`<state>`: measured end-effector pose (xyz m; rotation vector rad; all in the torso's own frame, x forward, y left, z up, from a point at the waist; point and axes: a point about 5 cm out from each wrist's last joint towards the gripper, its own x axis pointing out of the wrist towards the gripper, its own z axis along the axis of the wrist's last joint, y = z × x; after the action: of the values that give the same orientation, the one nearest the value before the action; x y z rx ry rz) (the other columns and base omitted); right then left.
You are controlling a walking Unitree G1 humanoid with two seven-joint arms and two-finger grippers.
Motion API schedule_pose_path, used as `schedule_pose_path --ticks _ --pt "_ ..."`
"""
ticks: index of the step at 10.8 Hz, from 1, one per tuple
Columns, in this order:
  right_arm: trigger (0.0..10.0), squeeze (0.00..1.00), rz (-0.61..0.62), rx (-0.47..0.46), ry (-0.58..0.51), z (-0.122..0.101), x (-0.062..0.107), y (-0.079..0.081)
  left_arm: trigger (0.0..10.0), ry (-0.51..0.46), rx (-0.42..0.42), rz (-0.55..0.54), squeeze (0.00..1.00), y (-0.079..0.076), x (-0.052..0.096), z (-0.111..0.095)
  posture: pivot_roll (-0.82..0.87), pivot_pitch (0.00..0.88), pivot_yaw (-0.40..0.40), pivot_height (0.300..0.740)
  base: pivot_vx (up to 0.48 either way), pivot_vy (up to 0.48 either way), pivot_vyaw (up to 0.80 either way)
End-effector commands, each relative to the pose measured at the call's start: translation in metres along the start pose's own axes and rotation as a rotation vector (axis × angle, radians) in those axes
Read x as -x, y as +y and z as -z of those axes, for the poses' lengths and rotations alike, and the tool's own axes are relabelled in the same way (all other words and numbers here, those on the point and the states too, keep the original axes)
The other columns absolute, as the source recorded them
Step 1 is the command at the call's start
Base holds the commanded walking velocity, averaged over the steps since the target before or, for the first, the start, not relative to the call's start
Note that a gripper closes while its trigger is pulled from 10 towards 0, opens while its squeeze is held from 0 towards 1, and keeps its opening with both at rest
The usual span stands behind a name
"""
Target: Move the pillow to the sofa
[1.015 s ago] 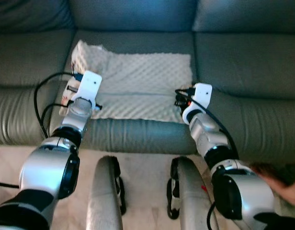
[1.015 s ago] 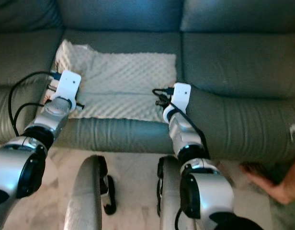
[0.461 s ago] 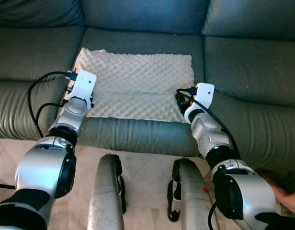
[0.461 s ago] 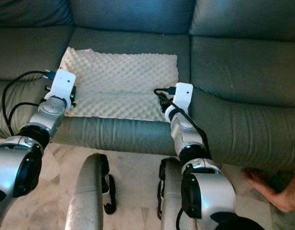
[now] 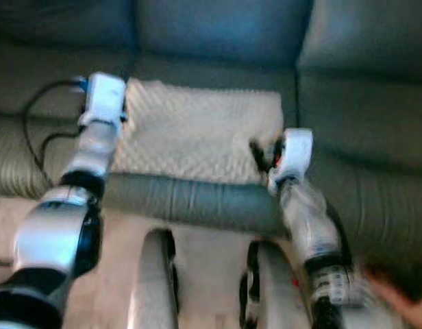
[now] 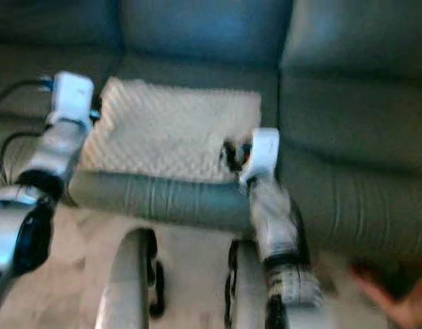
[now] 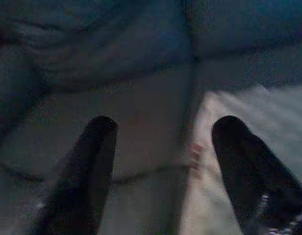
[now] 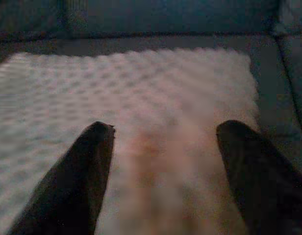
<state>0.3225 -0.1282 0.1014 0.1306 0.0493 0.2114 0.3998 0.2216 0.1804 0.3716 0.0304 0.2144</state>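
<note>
The pillow (image 5: 197,133), cream and dimpled, lies flat on the middle seat cushion of the dark sofa (image 5: 362,116), so the placing step looks done and this reads as release and retreat. Left gripper (image 7: 163,147) hangs at the pillow's left edge, fingers spread wide, nothing between them. Right gripper (image 8: 163,147) sits over the pillow's front right corner, fingers also spread and empty. Head views are blurred, so whether either fingertip touches the fabric is hard to say. Next move probably calls for drawing both arms back clear without snagging the cover. A person's bare foot shows at the lower right.
</note>
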Motion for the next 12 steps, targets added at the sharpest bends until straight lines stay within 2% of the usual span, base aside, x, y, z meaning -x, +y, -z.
schedule_pose_path --ticks 1,2,3,4,5,7,8,9,10,12 --pt "10.0 1.0 -0.006 -0.003 -0.004 0.005 0.013 0.004 10.0 -0.017 0.035 -0.054 1.0 0.011 0.005 0.01 -0.06 0.003 0.02 0.616 0.0 0.0 0.0" --pt "10.0 1.0 0.025 -0.015 -0.02 0.013 0.034 0.002 10.0 -0.05 0.074 -0.068 1.0 0.014 0.015 0.025 -0.05 0.0 0.019 0.616 0.0 0.0 0.0" --pt "10.0 1.0 0.075 -0.031 -0.005 0.019 0.045 -0.001 10.0 -0.073 0.076 -0.072 1.0 0.013 0.026 0.035 -0.04 0.0 0.018 0.616 0.0 0.0 0.0" --pt "10.0 1.0 0.147 -0.063 0.011 0.025 0.057 -0.008 10.0 -0.078 0.106 -0.048 1.0 0.001 0.048 0.051 -0.04 0.0 0.02 0.626 0.0 0.0 0.0" --pt "10.0 1.0 0.197 -0.073 0.019 0.026 0.062 -0.015 10.0 -0.078 0.121 -0.004 1.0 -0.016 0.073 0.066 -0.04 0.0 0.018 0.646 0.0 0.0 0.0" --pt "10.0 1.0 0.203 -0.057 0.011 0.024 0.062 -0.021 10.0 -0.057 0.131 0.044 1.0 -0.034 0.099 0.082 -0.03 0.0 0.016 0.676 0.0 0.0 0.0" --pt "10.0 0.89 0.187 -0.062 0.007 0.023 0.059 -0.024 10.0 -0.042 0.147 0.112 1.0 -0.05 0.122 0.087 -0.03 0.0 0.012 0.696 0.0 0.0 0.0" --pt "10.0 0.0 0.175 -0.047 0.009 0.023 0.057 -0.024 10.0 -0.01 0.135 0.165 0.0 -0.058 0.137 0.093 -0.02 0.0 0.008 0.716 0.0 0.0 0.0" --pt "10.0 0.0 0.171 -0.044 0.014 0.024 0.054 -0.021 10.0 -0.006 0.112 0.195 0.0 -0.062 0.141 0.097 -0.02 0.0 0.009 0.731 0.0 0.0 0.0" --pt "10.0 0.0 0.173 -0.043 0.011 0.023 0.05 -0.02 10.0 -0.001 0.122 0.217 0.0 -0.069 0.139 0.093 -0.02 0.0 0.013 0.74 0.0 0.0 0.0"
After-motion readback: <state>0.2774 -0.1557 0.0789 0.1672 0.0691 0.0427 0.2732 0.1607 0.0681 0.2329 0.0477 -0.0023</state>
